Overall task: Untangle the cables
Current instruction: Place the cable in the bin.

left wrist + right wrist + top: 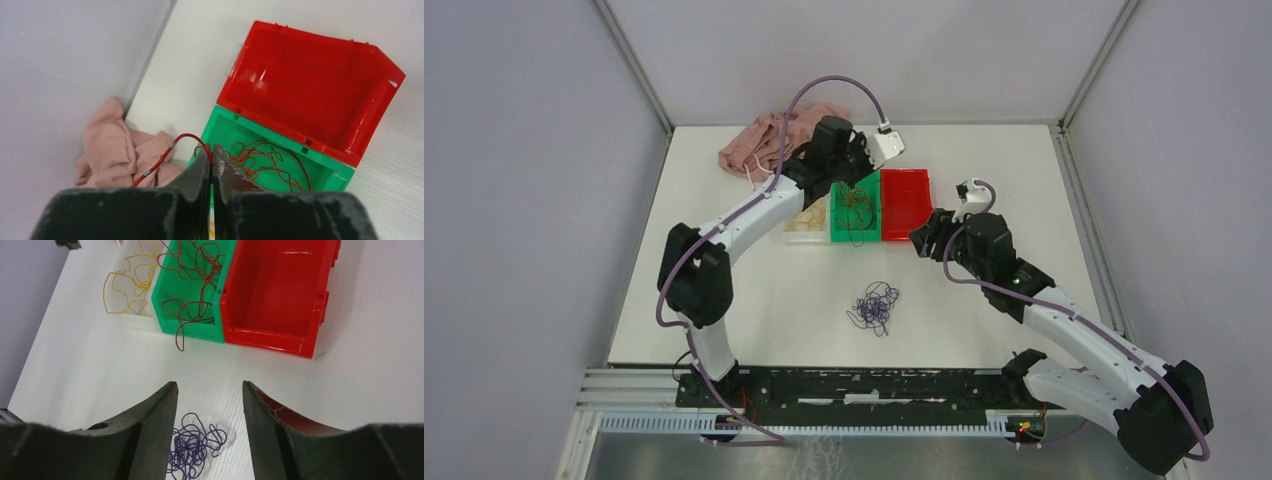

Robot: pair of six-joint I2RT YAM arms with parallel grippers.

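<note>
Left pincer [212,154] clenched on red cable [172,145] over green bin [222,134]; pink garment [115,150] beside. Right pincer [210,386] released above purple cables [192,447].

— What place?
— Robot lab cell. My left arm [744,215] and right arm [1074,325] bolt onto a metal rail [854,385] at a white table [754,300].
— Other cues?
— Bare grey panels [524,200] on aluminium posts [636,65] box it in. Red bin [906,205], green bin [872,236], clear bin [790,232] lined up, sorting-bench style. Thick lilac arm cable [834,80] loops off my wrist.
</note>
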